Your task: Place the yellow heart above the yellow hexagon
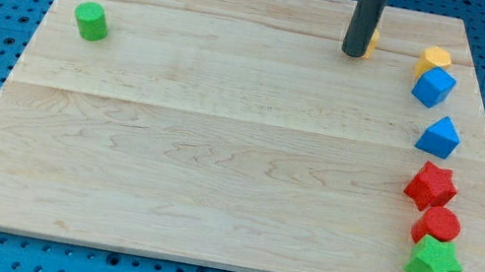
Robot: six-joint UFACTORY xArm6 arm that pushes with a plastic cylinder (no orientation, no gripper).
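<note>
My tip (353, 53) rests on the board near the view's top, right of centre. A small yellow block (373, 42), mostly hidden behind the rod, peeks out on the rod's right side; its shape cannot be made out. It touches or nearly touches the rod. The yellow hexagon (434, 60) lies at the view's upper right, a short way to the right of my tip, roughly level with the hidden yellow block.
A blue cube (433, 87) touches the hexagon from below. Down the right edge lie a blue triangular block (438, 138), a red star (431, 185), a red cylinder (437, 225) and a green star (433, 263). A green cylinder (92, 20) sits at upper left.
</note>
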